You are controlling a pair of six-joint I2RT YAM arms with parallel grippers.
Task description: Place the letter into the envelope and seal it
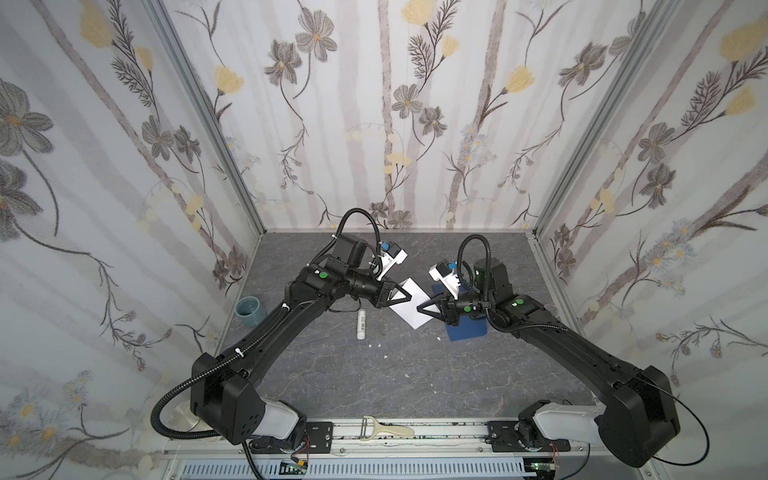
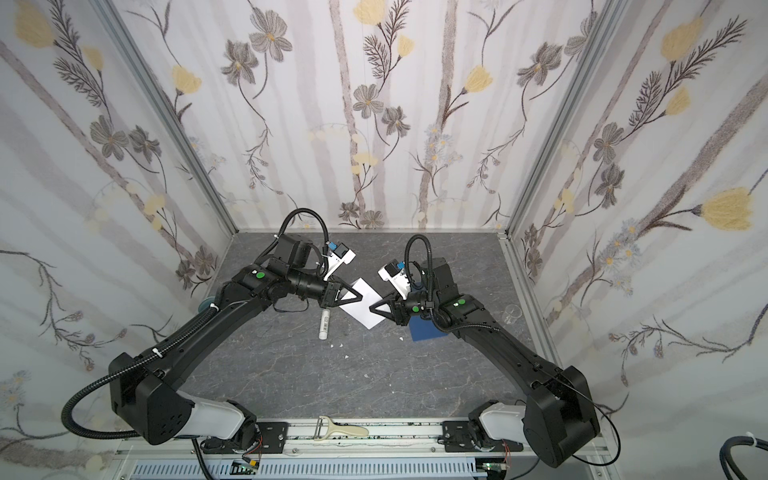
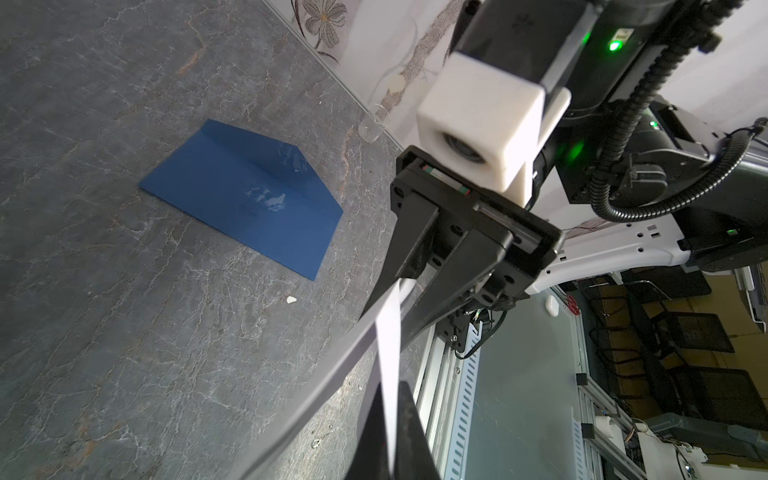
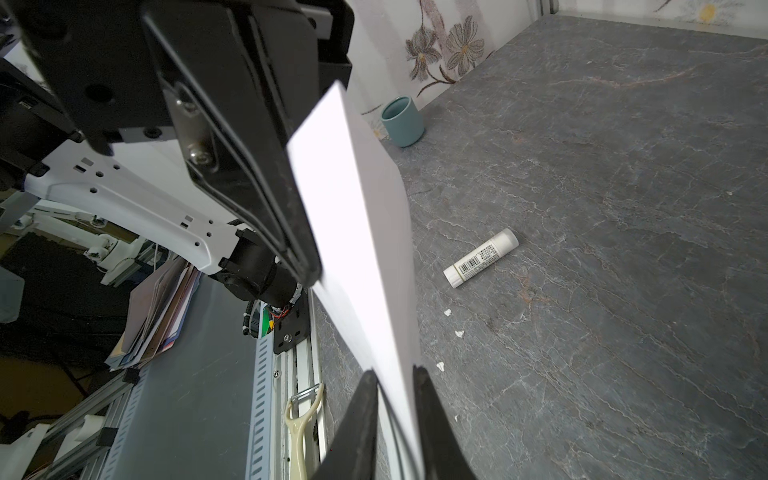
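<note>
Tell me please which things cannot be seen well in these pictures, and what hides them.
1. The envelope: in both top views the right arm covers much of it.
2. The letter: every view shows only plain white; its other face is turned away.
3. Right tool: in the right wrist view its fingers flank the letter, but the sheet hides whether they press it.
4. Teal cup: in a top view the left arm hides nearly all.
</note>
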